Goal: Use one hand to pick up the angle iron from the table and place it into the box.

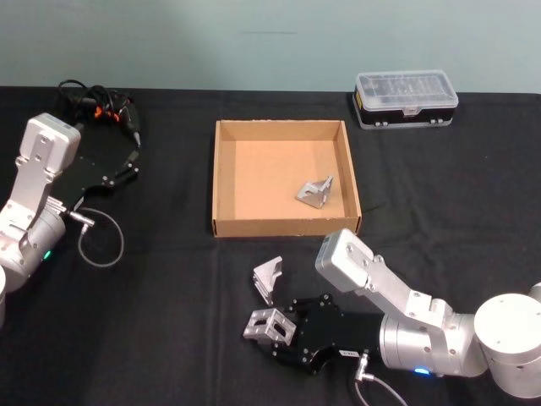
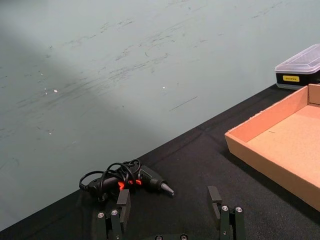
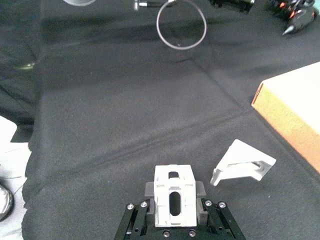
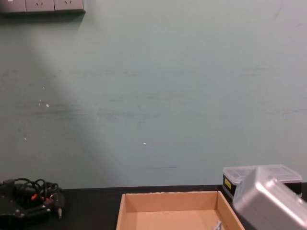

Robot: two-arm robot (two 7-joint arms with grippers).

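Note:
My right gripper (image 1: 275, 329) is near the table's front edge, shut on a silver angle iron (image 1: 264, 324). In the right wrist view that angle iron (image 3: 173, 197) sits squeezed between the black fingers (image 3: 149, 189). A second angle iron (image 1: 269, 276) lies loose on the black cloth just behind it, between the gripper and the box; it is also in the right wrist view (image 3: 243, 163). The tan box (image 1: 254, 169) stands mid-table with another angle iron (image 1: 314, 192) inside, near its front right corner. My left gripper (image 1: 128, 164) is parked at the far left, open and empty (image 2: 169, 196).
A black case with a clear lid (image 1: 406, 99) stands at the back right. A black clump with red-and-black cables (image 1: 100, 103) lies at the back left, just beyond the left gripper. A thin cable loop (image 1: 100, 241) rests by the left arm.

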